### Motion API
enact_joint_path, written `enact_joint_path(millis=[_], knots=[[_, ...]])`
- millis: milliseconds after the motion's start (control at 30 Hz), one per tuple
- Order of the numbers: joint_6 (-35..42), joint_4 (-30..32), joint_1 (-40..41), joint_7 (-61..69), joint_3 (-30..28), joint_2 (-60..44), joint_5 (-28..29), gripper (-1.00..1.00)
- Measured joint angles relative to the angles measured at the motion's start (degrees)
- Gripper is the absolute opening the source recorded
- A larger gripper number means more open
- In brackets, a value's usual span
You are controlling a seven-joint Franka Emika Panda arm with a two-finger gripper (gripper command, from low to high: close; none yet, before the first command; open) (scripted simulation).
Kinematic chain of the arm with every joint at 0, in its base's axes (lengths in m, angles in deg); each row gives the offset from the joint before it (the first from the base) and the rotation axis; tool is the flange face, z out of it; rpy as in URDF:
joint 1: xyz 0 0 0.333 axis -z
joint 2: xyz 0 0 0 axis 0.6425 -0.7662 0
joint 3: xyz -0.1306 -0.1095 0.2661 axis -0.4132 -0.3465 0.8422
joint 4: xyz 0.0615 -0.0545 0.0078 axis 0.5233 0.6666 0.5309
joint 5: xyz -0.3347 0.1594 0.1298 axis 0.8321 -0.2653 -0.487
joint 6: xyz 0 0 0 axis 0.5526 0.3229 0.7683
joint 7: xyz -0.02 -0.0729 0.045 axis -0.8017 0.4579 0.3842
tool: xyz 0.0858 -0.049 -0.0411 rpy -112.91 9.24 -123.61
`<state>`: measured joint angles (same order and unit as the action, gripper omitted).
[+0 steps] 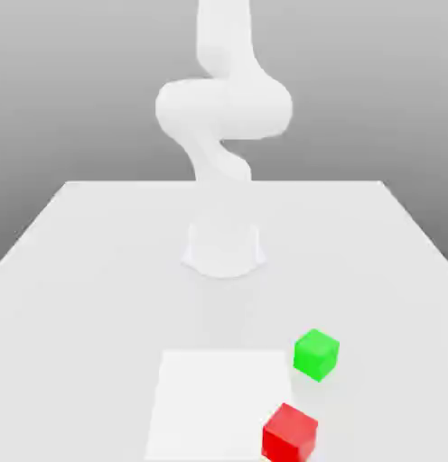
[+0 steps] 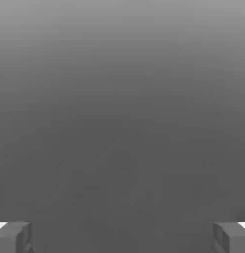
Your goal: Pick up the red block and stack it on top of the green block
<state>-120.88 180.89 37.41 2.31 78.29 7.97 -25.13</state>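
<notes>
The red block (image 1: 287,433) rests on the white table (image 1: 83,271) near the front edge, at the exterior view's right. A short way behind it, slightly further right, sits the green block (image 1: 316,353), apart from the red one. Both cubes lie flat with nothing on top. In the hand view my gripper (image 2: 122,237) is open, its two grey fingertips (image 2: 14,237) standing far apart with nothing between them against a plain grey backdrop. The white arm (image 1: 223,108) rises from its base (image 1: 223,248) at the table's middle and runs up out of the picture.
A brighter white square patch (image 1: 210,401) lies flat on the table in front of the base, with the red block at its front right corner. The table's back edge (image 1: 223,182) runs behind the arm.
</notes>
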Motion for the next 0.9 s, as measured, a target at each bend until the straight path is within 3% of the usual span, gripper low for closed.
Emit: enact_joint_path(millis=[333,567,900], knots=[[-7.0,2.3,-8.3,18.7,-4.7,-21.2,-4.8,0.00],[-11.8,3.8,-11.4,30.8,-4.9,-35.8,-7.1,0.00],[-20.1,5.8,-12.9,41.5,-3.9,-55.6,-2.8,0.00]])
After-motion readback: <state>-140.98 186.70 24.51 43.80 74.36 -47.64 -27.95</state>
